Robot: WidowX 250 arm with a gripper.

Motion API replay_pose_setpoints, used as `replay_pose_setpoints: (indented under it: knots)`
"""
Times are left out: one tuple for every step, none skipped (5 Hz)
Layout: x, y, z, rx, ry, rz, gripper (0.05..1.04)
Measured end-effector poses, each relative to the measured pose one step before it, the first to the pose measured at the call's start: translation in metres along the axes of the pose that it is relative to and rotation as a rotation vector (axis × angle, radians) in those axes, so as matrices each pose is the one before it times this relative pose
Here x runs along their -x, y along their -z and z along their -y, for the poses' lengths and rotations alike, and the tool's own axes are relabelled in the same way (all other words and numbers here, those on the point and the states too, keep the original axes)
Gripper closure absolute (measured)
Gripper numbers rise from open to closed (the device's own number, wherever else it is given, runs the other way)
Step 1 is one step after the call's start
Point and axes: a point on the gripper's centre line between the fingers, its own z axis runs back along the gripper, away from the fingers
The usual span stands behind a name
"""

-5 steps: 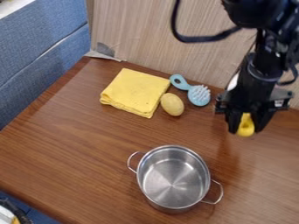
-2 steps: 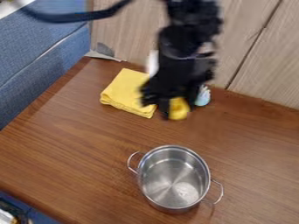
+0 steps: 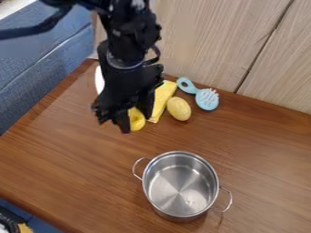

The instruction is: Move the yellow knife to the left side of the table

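Observation:
My gripper (image 3: 137, 124) hangs over the left half of the table (image 3: 67, 150), in front of the folded cloth, and is shut on the yellow knife (image 3: 137, 119). The yellow end of the knife shows between the fingers. A white part (image 3: 99, 80) shows at the left side of the arm; I cannot tell whether it belongs to the knife. Most of the knife is hidden by the gripper.
Behind the gripper lies a partly hidden yellow cloth (image 3: 162, 98), with a yellow potato-like object (image 3: 178, 108) beside it. A light-blue brush (image 3: 207, 99) is near the wall. A metal pot (image 3: 180, 184) stands at the front. Blue padding (image 3: 42, 63) borders the left edge.
My gripper has swung from the right side across to the left, carrying the yellow knife. The brush and the potato-like object, briefly covered by the arm, show again. The pot has stayed in place.

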Motion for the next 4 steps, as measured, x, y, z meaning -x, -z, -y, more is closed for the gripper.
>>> replay_pose_setpoints:
  knots:
    - [-0.01468, 0.02275, -0.01081, -0.0654, -0.1105, 0.0218, 0.557]
    - [0.00146, 0.01414, 0.00009, -0.0435, -0.0442, 0.021, 0.557]
    - [0.00405, 0.01362, 0.00361, -0.0139, -0.0236, -0.0059, 0.557]
    - [0.00079, 0.01481, 0.00624, 0.02, -0.0244, -0.0203, 0.557]
